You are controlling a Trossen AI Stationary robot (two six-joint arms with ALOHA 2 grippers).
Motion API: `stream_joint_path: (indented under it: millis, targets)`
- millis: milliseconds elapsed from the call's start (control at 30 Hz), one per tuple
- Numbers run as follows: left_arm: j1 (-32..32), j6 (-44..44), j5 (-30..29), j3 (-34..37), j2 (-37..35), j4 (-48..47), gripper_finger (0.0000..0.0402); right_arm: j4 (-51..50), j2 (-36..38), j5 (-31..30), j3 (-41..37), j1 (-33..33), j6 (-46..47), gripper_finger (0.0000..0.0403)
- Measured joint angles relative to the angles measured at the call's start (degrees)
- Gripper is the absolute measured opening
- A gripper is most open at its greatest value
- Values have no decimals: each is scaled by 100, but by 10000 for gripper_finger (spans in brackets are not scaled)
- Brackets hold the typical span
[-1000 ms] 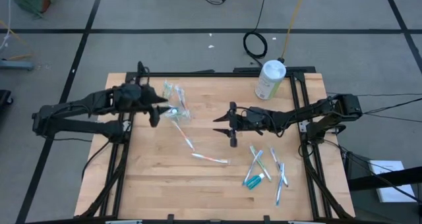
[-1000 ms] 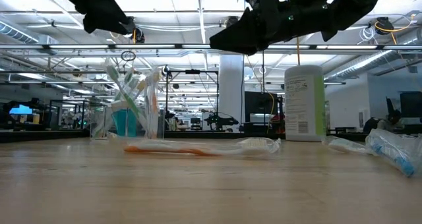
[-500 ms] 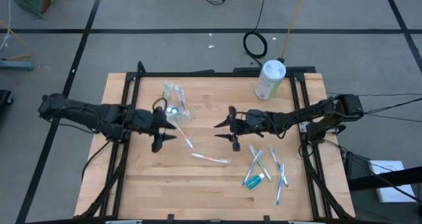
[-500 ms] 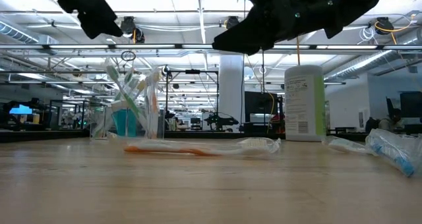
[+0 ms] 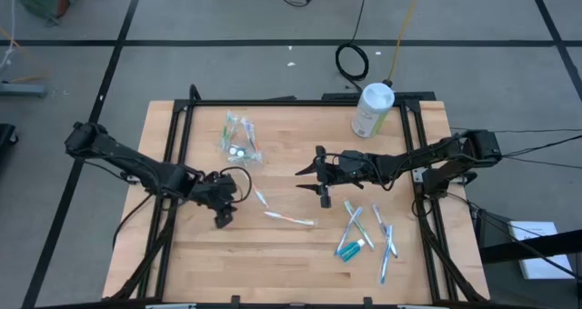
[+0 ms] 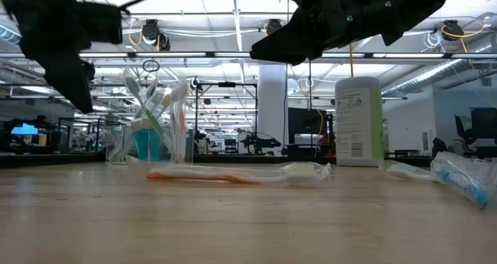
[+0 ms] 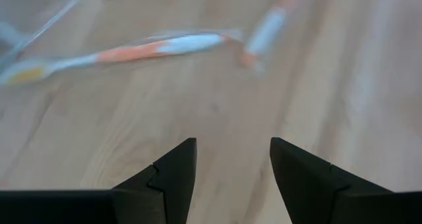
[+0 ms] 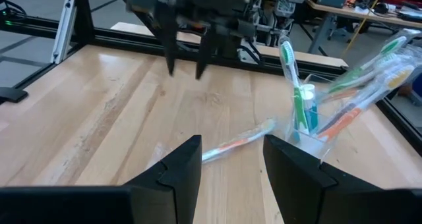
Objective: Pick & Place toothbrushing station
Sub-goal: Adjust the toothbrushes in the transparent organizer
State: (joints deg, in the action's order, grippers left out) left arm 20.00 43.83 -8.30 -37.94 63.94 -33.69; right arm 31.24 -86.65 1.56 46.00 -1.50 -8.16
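The toothbrushing station [image 5: 238,144], a small clear cup [image 6: 152,144] crowded with pale toothbrushes and a blue tube, is seen standing upright on the wooden table [image 5: 205,254], toward its far left part, and is touched by neither arm. All other places are given from this cup. To its near left, low over the boards, the left gripper [image 5: 224,211] is found, its fingers half open with nothing between them; in the left wrist view only bare wood is seen between the two dark fingers [image 7: 173,174], and an orange-and-white toothbrush [image 7: 125,51] is seen lying just beyond them. On the near right of the cup two loose toothbrushes are laid flat: a short one [image 5: 259,197] close by and a longer wrapped one with an orange handle [image 5: 291,219] a little farther off. Well to the right of the cup the right gripper [image 5: 317,175] is held above the table, its fingers parted and empty. Farther right and nearer, a scatter of toothbrushes and a blue toothpaste tube [image 5: 353,247] is spread on the wood. At the far right corner, well apart from the cup, a white canister with a green label [image 5: 372,110] is stood upright.
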Motion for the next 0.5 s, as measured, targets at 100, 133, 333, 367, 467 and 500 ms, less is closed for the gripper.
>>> stream_joint_path:
  millis: [100,133,333,367,467,500]
  targets:
    - [-90,863,-757,16,288,77,200,20,0,0,0,0,0,155]
    - [-157,1117,-1077,16,353,121,200,24,0,0,0,0,0,155]
    - [-603,2448,-2118,16,758,148,200,22,0,0,0,0,0,155]
    - [-656,2600,-2094,16,843,146,200,22,0,0,0,0,0,155]
    - [-775,2877,-2091,16,1138,389,200,22,0,0,0,0,0,155]
    - [-809,2875,-2131,16,1228,514,200,22,0,0,0,0,0,155]
